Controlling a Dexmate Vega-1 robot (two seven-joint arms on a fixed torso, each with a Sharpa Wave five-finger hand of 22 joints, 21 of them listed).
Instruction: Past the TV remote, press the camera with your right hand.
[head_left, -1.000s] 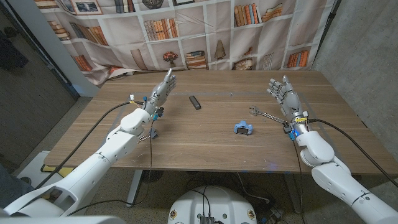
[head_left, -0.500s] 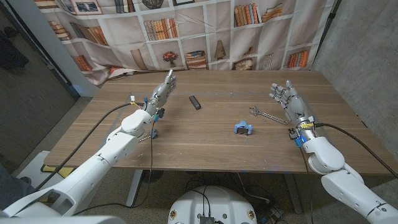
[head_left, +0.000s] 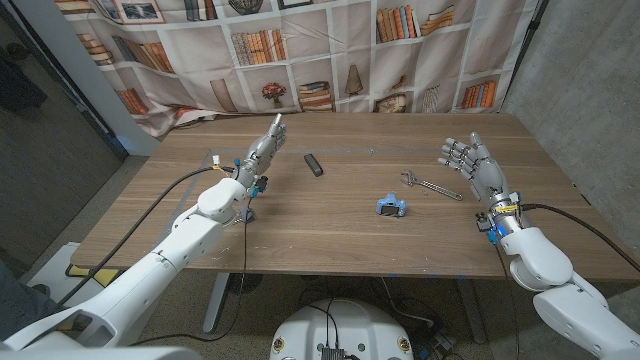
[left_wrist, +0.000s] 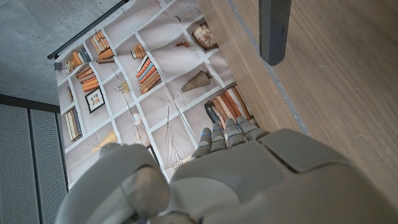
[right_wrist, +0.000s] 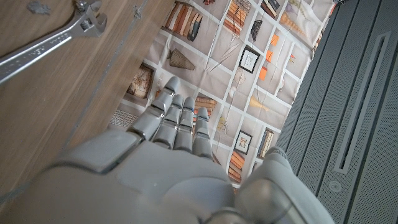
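Wood-grain tabletop (head_left: 330, 240), matte brown planks, w/ a bookshelf-print cloth backdrop (head_left: 330, 50) hung behind it. Going left to right: left hand (head_left: 262, 150), smooth grey plastic shell, stands on edge at approx 10 o'clock from table centre, fingers straight and close together pointing to the far edge, holding nothing; a blue fitting and thin cables sit at its wrist. In the left wrist view the same left hand (left_wrist: 236, 168) shows a rounded glossy back, fingers extended toward the backdrop. TV remote (head_left: 314, 165), slim dark rectangular bar, lies flat at approx 11 o'clock, just right of the left hand, not touching; its squared dark end (left_wrist: 274, 31) shows in the left wrist view. Camera (head_left: 392, 207), small blocky blue-and-dark body, sits near centre, approx 3 o'clock, nearer than the remote, apart from both hands. Adjustable wrench (head_left: 432, 186), thin shiny metal w/ open jaw head, lies angled at approx 2 o'clock, btwn camera and right hand; metal sheen clear in right wrist view (right_wrist: 50, 40). Right hand (head_left: 476, 165), same grey shell, is raised at approx 3 o'clock near the right edge, fingers close together and slightly curled, empty, well apart from the camera.
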